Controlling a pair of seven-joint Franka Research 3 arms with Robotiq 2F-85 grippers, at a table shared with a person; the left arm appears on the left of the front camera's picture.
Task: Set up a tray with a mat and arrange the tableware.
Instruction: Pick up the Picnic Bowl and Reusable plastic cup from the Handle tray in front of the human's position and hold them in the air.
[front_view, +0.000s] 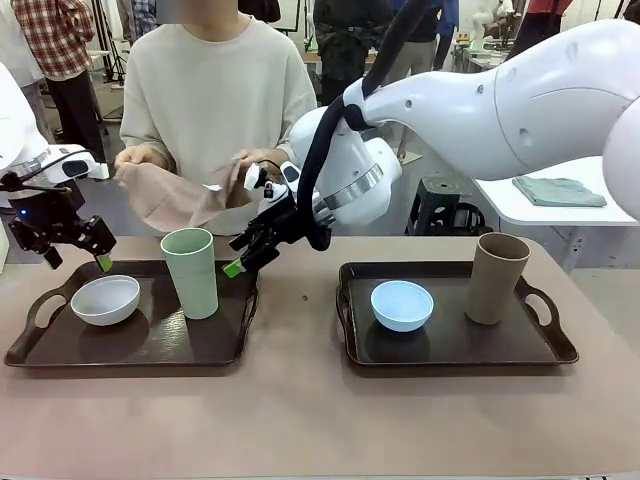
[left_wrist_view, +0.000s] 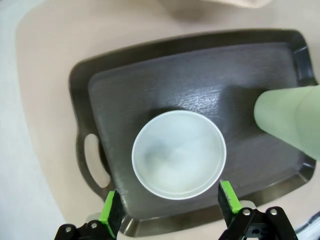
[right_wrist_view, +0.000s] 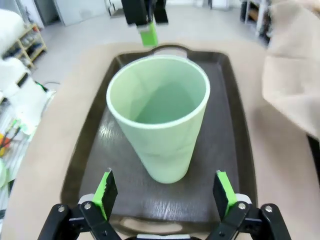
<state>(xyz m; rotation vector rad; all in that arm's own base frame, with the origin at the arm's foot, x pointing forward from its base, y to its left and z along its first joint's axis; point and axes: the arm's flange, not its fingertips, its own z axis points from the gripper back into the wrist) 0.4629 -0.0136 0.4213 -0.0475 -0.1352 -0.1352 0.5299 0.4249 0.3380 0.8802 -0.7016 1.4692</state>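
A white bowl and a pale green cup stand on the left dark tray. A light blue bowl and a tan-brown cup stand on the right tray. My left gripper hangs open over the back left of the left tray, above the white bowl. My right gripper is open just right of the green cup, which stands beyond its fingertips. The person holds up a beige mat behind the left tray.
In the left wrist view the green cup leans in from the right over the tray. The right wrist view has the mat at its right and the left gripper at the top. A bare strip of table separates the trays.
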